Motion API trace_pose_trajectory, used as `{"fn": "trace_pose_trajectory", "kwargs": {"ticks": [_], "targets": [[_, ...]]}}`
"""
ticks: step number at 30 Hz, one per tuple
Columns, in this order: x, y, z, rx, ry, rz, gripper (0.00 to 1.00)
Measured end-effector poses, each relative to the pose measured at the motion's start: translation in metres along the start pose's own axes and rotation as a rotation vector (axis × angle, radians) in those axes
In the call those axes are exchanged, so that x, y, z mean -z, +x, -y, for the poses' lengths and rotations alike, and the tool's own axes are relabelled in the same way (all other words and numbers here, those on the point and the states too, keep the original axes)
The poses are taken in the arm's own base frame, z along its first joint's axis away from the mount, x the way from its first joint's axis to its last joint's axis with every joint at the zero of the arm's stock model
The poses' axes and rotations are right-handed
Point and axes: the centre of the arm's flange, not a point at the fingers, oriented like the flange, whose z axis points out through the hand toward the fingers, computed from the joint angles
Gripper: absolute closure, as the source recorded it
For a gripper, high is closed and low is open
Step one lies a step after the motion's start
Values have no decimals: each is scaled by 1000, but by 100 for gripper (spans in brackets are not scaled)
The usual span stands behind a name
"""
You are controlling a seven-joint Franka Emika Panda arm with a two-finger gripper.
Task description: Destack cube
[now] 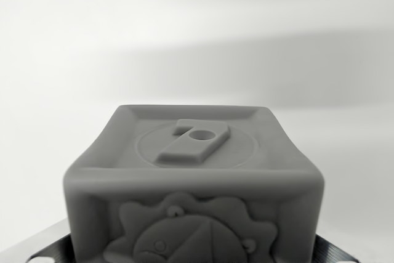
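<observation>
Grey and soft-looking, the cube (194,183) fills the lower middle of the wrist view, seen from close and slightly above. Its top face has a raised rim with rounded corners, and inside the rim lies a shallow circle bearing a raised figure like a 9 or a 6, with a small round hole in its loop. The near face, cut off by the bottom edge of the picture, carries a relief of a round, cartoonish creature ringed by a scalloped border. At the two lower corners of the view, dark ridged gripper fingers (46,247) show just beside the cube's sides, one at the wrist view's left and one at the wrist view's right; their tips are hidden, so I cannot tell whether they press on the cube or stand clear of it. Behind the cube stretches a plain white surface (197,41), crossed by a broad soft shadow. Whatever the cube rests on is out of sight below the frame.
</observation>
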Motion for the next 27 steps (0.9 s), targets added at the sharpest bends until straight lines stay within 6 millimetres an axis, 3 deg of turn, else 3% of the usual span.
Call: {"fn": "trace_pose_trajectory", "kwargs": {"ticks": [27], "targets": [[-9, 13, 43, -177, 2, 1, 100]]}}
